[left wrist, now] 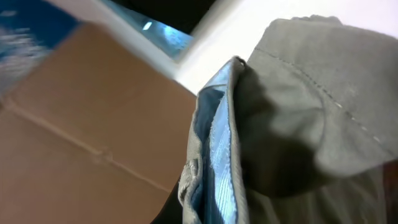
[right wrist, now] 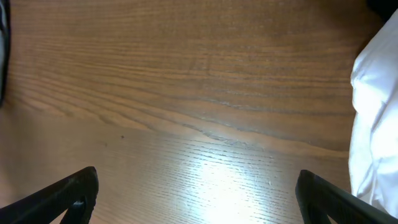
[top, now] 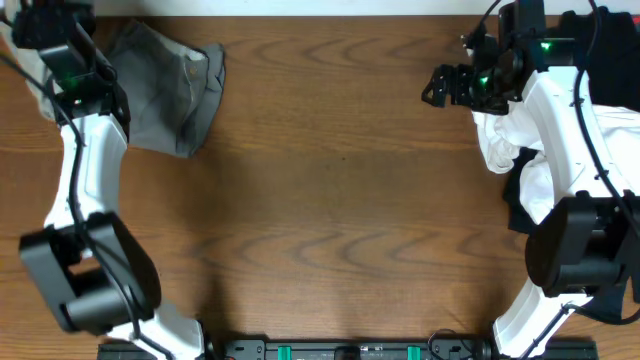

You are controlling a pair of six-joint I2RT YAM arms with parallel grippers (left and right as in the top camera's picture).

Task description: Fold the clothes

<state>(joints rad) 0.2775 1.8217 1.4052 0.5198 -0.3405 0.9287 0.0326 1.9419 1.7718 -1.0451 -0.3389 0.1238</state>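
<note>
I see one brown wood-grain table point(top: 330, 180), one crumpled grey garment point(top: 165, 95), one white cloth heap point(top: 500, 140); right gripper point(right wrist: 199, 196) wide, left gripper point(top: 85, 65) shut on another garment

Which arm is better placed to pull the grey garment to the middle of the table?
Left. The left hand is near the grey garment in the far left corner, holding another garment up high; cloth fills about the right half of its wrist view. The right hand hangs open over the bare table on the other side, beside a white cloth.
</note>
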